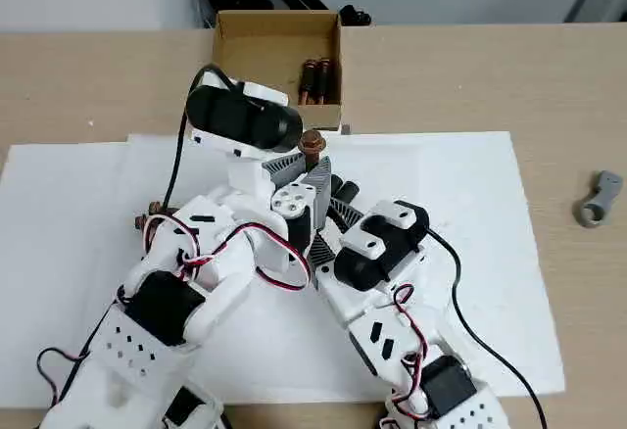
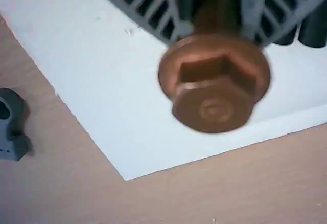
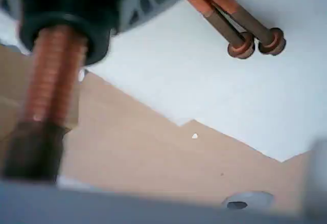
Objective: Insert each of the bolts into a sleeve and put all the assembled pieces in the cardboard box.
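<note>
Tan wooden table (image 1: 549, 76), a large white paper sheet (image 1: 470, 253) laid over its middle.

- Copper bolt with a flanged hex head (image 2: 214, 88): clamped by its shaft between the grey ribbed fingers (image 2: 148, 4) of the left gripper (image 2: 217, 9), head sticking out past the fingertips. It is held off the paper, over the sheet's far edge.
- Right gripper (image 1: 338, 199): meets the left one tip to tip and is closed around a black round sleeve (image 3: 66, 14). The bolt's copper thread (image 3: 53, 75) stands at the sleeve's mouth; how deep it sits cannot be told.
- Open brown cardboard box (image 1: 257, 67): just beyond the left gripper, at the paper's far edge. Two brown assembled pieces (image 1: 315, 79) lie side by side against one wall; the rest of the floor is bare.
- Two copper-and-brown flanged pieces (image 3: 253, 40): lying together on the paper, well apart from the right gripper.
- Small grey plastic part (image 1: 598, 199): on bare wood off the sheet, far out on the right gripper's side.
- Room: broad bare paper to the right of both grippers, and a paper corner (image 2: 125, 178) with open wood past it.
- Pose: left arm folded high, wrist pitched down, with a black motor housing (image 1: 245, 120) over the gripper. Right arm is lower and angled in from the near right.
</note>
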`<state>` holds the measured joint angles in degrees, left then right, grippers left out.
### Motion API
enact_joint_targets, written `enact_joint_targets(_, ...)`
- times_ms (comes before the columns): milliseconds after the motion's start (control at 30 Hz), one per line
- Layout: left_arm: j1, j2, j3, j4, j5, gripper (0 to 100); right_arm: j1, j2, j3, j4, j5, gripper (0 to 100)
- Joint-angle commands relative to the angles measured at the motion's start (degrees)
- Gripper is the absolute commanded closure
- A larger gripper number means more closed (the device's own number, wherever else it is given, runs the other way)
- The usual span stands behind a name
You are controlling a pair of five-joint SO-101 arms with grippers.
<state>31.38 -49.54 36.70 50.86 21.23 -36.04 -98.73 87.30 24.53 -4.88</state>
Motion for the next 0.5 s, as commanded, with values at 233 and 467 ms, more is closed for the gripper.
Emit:
enact_joint_targets(233,1.0,-0.1,-0.3,5.2,-8.7,99,-0.5,-0.4,-0.5,-0.8,0.4,99.5)
enact_joint_targets(467,0.9,-0.1,-0.3,5.7,-12.0,94,-0.5,-0.6,-1.0,1.9,0.4,99.5)
